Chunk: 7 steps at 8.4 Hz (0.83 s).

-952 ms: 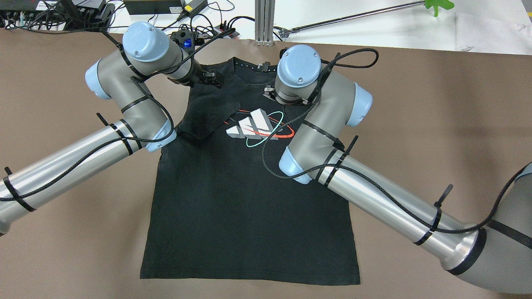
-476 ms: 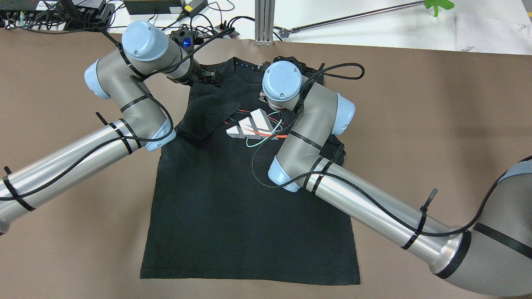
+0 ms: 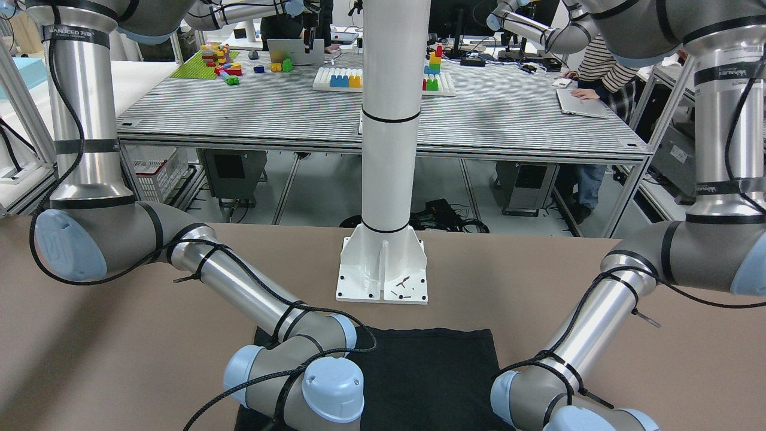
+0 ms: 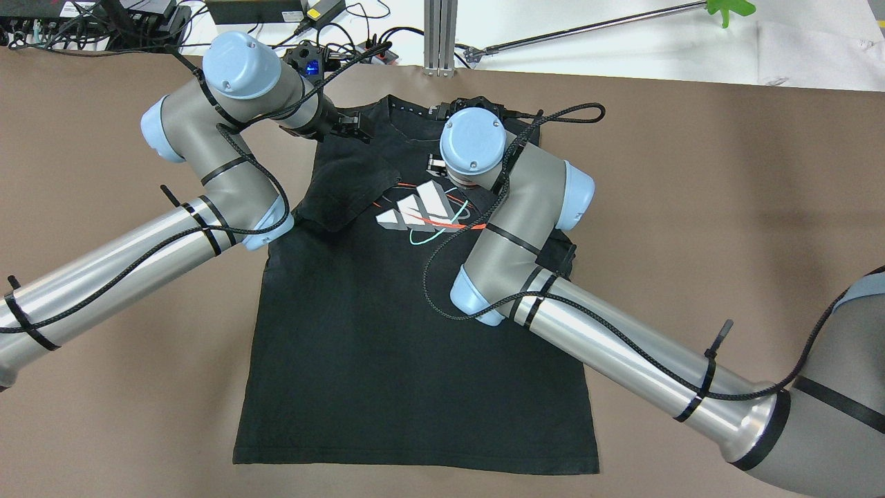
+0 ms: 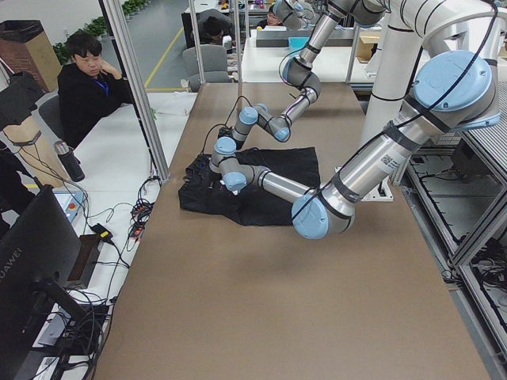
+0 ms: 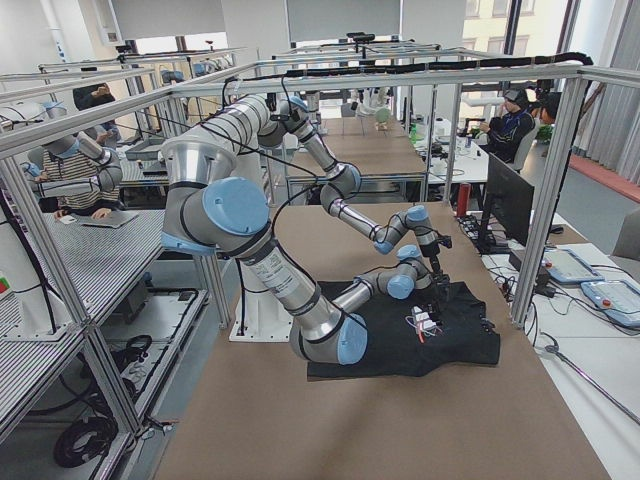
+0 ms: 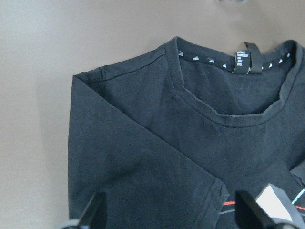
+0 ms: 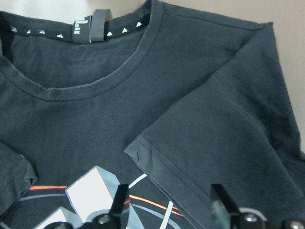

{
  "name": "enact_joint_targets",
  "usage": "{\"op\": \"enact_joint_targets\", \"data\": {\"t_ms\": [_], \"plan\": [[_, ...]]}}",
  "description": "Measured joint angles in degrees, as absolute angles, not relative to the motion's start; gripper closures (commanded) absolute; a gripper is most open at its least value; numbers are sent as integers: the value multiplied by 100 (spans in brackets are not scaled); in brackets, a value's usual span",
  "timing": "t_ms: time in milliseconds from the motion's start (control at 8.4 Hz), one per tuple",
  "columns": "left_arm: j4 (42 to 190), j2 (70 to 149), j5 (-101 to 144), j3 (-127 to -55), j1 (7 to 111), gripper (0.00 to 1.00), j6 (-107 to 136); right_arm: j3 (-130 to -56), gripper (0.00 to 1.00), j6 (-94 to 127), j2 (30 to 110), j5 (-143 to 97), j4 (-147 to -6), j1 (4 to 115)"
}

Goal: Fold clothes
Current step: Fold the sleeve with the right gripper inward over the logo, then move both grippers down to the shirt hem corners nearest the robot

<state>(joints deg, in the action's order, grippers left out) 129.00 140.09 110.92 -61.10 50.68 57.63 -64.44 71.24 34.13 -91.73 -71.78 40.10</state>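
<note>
The clothes are one black T-shirt (image 4: 415,360) with a white, red and teal logo (image 4: 422,207), lying flat and face up on the brown table (image 4: 726,207). Its left sleeve (image 4: 346,190) is folded in over the chest. The right wrist view shows the other sleeve (image 8: 224,138) folded in too, below the collar (image 8: 86,88). My left gripper (image 7: 172,217) is open above the folded sleeve (image 7: 138,176) near the shoulder. My right gripper (image 8: 170,202) is open over the right sleeve's hem. Neither holds anything. In the overhead view the right wrist hides its fingers.
Cables and electronics (image 4: 138,17) line the far table edge, beside an aluminium post (image 4: 441,38) and a metal rod (image 4: 588,28). The white pillar's base plate (image 3: 382,281) stands just behind the shirt's hem (image 3: 431,371). A person (image 5: 87,79) sits off the table's far side.
My right wrist swung left, from over the shirt's right shoulder toward the collar and logo, then settled. The left arm barely moved.
</note>
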Motion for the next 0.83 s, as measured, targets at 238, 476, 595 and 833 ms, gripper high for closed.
{"op": "enact_joint_targets", "data": {"t_ms": [238,476,595,833], "plan": [[12894,13946,11081,-6395,5063,5,6175,-7117,7,6821,3876,-9238,-7213,4014],[12879,13383,10989,-7289,4922,5,6829,-8298,7,7128,4800,-9481,-7249,3954],[12876,12775,10854,-8077,4723,5,7166,-9019,7,7476,5385,-9585,-7251,3814],[12871,11444,10354,-9709,4094,5,7867,-10420,7,8159,6489,-9604,-7239,3351]]}}
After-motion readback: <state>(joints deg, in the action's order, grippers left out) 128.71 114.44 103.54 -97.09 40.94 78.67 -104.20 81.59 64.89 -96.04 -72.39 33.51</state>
